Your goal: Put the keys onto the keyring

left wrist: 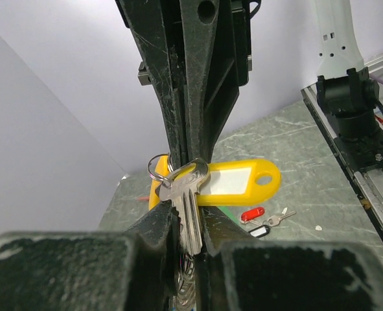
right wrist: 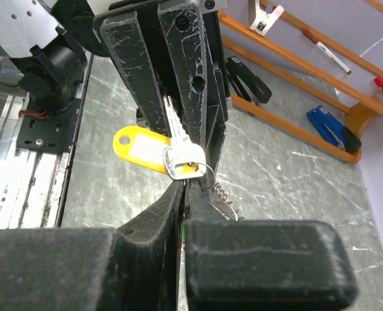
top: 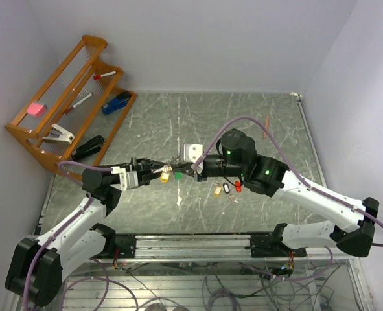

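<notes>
A silver key (left wrist: 188,201) with a yellow tag (left wrist: 233,181) hangs above the table between both arms. My left gripper (left wrist: 190,217) is shut on its blade. A thin silver keyring (left wrist: 153,165) passes through the key's head. My right gripper (right wrist: 186,188) is shut, its tips pinching the keyring (right wrist: 210,172) just under the key head (right wrist: 181,155). In the top view the left gripper (top: 153,173) and right gripper (top: 186,170) meet tip to tip, with a green tag (top: 177,175) hanging there. Loose keys lie on the table with yellow (top: 218,190), black-and-white (top: 227,188) and red (top: 237,186) tags.
A wooden rack (top: 68,97) against the left wall holds a blue stapler (top: 116,102), pens and clips. A white camera mount sits on my right wrist. An orange pen (top: 265,129) lies at the back right. The base rail (top: 191,243) runs along the near edge.
</notes>
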Tool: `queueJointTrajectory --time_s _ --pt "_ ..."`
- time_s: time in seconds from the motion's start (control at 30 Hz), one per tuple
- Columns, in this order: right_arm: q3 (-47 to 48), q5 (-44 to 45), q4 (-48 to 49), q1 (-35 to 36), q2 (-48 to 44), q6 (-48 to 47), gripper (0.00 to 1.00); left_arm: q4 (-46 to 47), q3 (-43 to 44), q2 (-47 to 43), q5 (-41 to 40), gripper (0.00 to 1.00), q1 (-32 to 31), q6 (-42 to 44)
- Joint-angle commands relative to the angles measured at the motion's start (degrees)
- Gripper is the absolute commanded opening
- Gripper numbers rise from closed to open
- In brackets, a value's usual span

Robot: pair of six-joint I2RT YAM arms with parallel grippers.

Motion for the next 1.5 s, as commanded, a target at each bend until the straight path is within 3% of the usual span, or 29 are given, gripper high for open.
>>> queueJointTrajectory --time_s 0.0,0.23,0.6,0.87,1.17,1.33,1.47 --pt "-1.59 5.33 -1.39 -0.52 0.04 0.97 0.0 -0.75 4.09 -3.06 -1.61 0.17 -1.35 3.71" --pt "1.15 6.35 -4.06 -0.54 0.64 3.41 0.0 -6.89 3.93 -3.82 -2.41 0.38 -1.41 8.42" --pt "2.12 8.64 -4.91 -0.65 0.49 4.79 0.0 -15.01 3.69 -5.57 -1.95 0.44 -1.41 14.43" --pt "2.6 9.85 -5.82 -0.88 0.49 4.68 0.0 -30.6 4.05 -9.76 -0.11 0.43 -1.41 25.58" --pt "3.72 8.79 -7.77 -0.96 0.97 3.34 0.0 -56.36 10.8 -7.47 2.62 0.4 -1.32 49.9" --pt "3.48 7.86 -7.96 -0.95 0.88 3.49 0.0 -59.98 13.21 -6.43 1.45 0.37 -1.15 54.34" --pt "3.16 8.16 -7.69 -0.98 0.45 3.55 0.0 -61.9 13.94 -6.63 1.67 0.25 -1.06 55.64"
